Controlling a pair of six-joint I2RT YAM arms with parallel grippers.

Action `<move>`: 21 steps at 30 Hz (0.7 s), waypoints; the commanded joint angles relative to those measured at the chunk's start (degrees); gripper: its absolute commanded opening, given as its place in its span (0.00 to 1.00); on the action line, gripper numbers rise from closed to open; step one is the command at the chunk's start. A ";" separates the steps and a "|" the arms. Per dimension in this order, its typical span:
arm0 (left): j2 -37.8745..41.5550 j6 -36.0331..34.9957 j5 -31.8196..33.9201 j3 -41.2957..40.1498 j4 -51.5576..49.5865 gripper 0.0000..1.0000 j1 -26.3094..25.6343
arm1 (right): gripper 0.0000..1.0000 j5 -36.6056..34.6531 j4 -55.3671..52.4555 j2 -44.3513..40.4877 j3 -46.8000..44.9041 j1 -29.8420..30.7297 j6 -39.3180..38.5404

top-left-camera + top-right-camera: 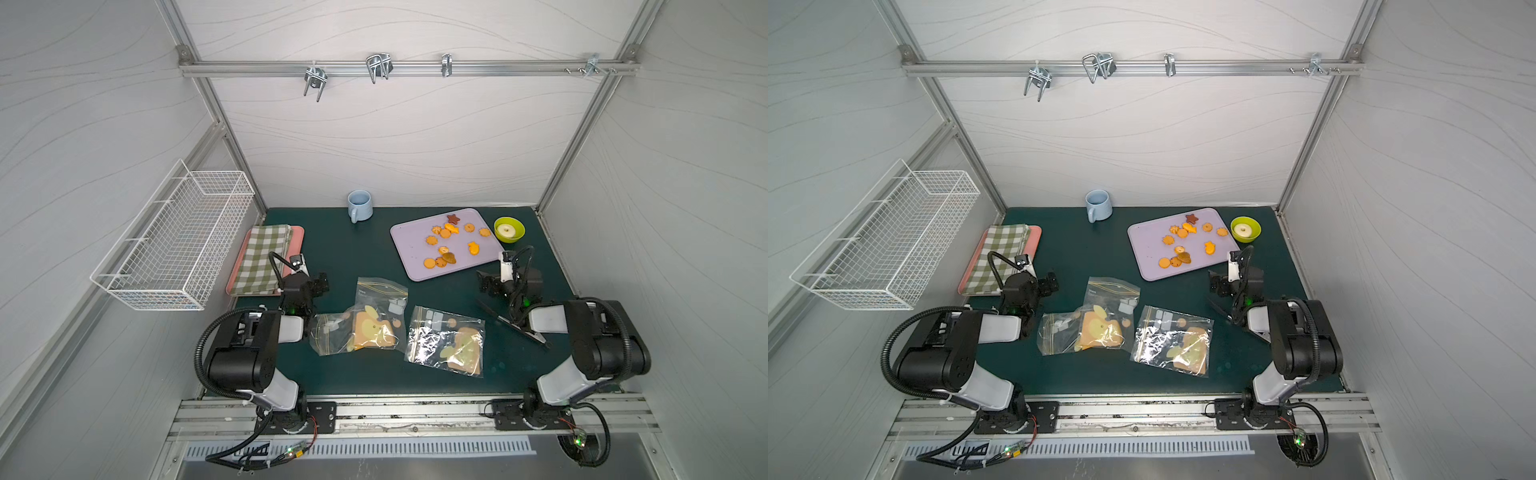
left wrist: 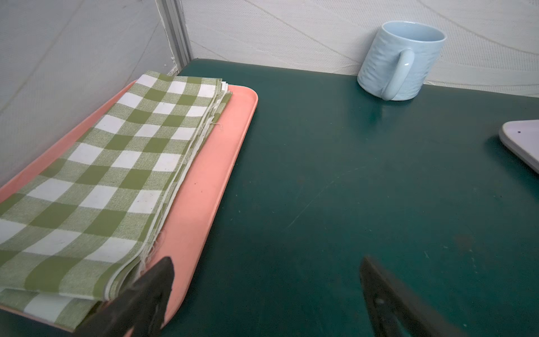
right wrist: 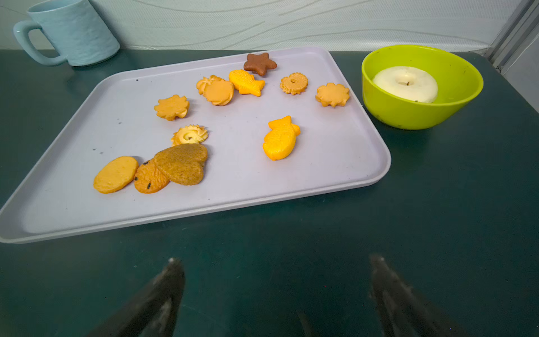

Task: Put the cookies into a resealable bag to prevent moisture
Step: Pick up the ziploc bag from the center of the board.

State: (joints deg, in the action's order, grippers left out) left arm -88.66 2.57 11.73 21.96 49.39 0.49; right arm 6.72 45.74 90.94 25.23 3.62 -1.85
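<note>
Cookies (image 3: 218, 93) lie flat, scattered on your lavender tray (image 3: 320, 175); the nearer fish cookie (image 3: 281, 139) runs lengthwise front-to-back, tail toward the back wall. Your left gripper (image 2: 267, 261) and right gripper (image 3: 275, 259) hang spread wide, empty.

- Soft, even light fills the white-walled cell in both top views, seemingly from overhead; shadows are faint.
- Glare flares white on the clear bag (image 1: 446, 340) lying near the right gripper (image 1: 484, 286).
- The frame rails (image 1: 407, 66) run straight, with no visible bowing at the picture edges.
- In the right wrist view, the fingers (image 3: 172, 280) are dark and blurred; the cookies (image 3: 281, 138) ahead of them are sharp and cast short, soft shadows on the tray (image 3: 335, 151).
- In the left wrist view, the mug (image 2: 401, 59), far ahead of the left gripper (image 2: 267, 262), leaves a dull sheen on the table (image 2: 350, 189).
</note>
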 commanded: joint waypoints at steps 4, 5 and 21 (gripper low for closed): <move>-0.55 -0.21 -0.64 1.81 0.54 0.99 0.39 | 0.99 1.04 -0.32 -0.31 0.78 -0.42 -0.08; -0.55 -0.26 -0.70 1.86 0.54 0.99 0.39 | 0.99 1.04 -0.34 -0.32 0.77 -0.45 -0.09; -0.46 0.20 -1.72 1.71 0.54 0.99 1.00 | 0.99 2.34 0.05 -0.20 0.69 -1.11 0.53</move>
State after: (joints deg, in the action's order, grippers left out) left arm -88.66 2.79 10.41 21.96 49.39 1.13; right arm 8.14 45.71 90.94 25.23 2.85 -1.34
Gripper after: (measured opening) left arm 0.993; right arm 0.991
